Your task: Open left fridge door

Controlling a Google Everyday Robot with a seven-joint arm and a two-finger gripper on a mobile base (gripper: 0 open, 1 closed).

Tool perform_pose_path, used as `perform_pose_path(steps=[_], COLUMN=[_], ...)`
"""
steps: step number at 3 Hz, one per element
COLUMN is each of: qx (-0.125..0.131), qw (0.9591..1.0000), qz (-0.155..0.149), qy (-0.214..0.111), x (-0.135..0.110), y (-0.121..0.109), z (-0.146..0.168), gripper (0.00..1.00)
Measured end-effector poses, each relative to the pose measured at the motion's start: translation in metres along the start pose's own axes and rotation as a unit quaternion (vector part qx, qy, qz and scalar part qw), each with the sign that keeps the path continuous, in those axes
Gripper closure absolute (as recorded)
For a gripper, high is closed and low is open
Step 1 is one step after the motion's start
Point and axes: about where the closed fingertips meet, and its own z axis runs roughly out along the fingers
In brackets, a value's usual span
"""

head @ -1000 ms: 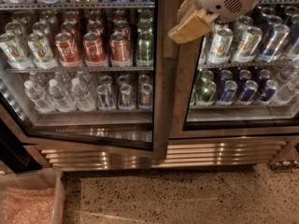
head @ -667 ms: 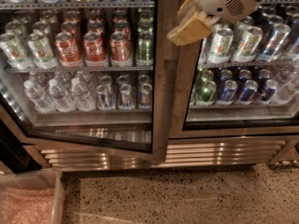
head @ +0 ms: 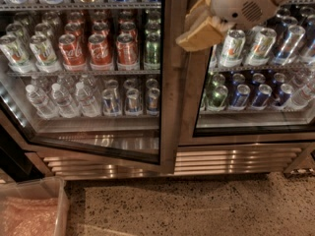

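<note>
Left fridge door (head: pixel 166 97): left half of view, tall glass in a brushed steel frame. Bottom edge slanted away from the steel grille (head: pixel 231 159) below, so standing slightly ajar. Behind the glass, red cola cans (head: pixel 101 50) on the middle shelf, clear water bottles (head: pixel 61 100) beneath.

Gripper (head: pixel 187 31): upper right, in front of the steel strip between the two doors, just right of the left door's free edge. Contact with the door not discernible. Tan fingers (head: pixel 202 36) narrow, close together, nothing seen between them.

Right door (head: pixel 256 127): flush, green-white and blue cans behind.

Speckled floor (head: pixel 197 205) below; clear bin (head: pixel 59 210) at lower left.
</note>
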Motion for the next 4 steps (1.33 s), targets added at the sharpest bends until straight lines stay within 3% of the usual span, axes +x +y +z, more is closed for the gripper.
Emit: perform_pose_path(steps=[1,2,3,4], qx=[0.010,0.010,0.053,0.134], qw=[0.9999,0.9999,0.9985,0.9906], qz=[-0.006,-0.006,0.004,0.022], qy=[0.004,0.004,0.010,0.018], x=[-0.003,-0.003,0.003,0.016], y=[0.019,0.021,0.039,0.065], z=[-0.015,-0.016,-0.055,-0.128], gripper=[1.00,1.00,1.00,1.00])
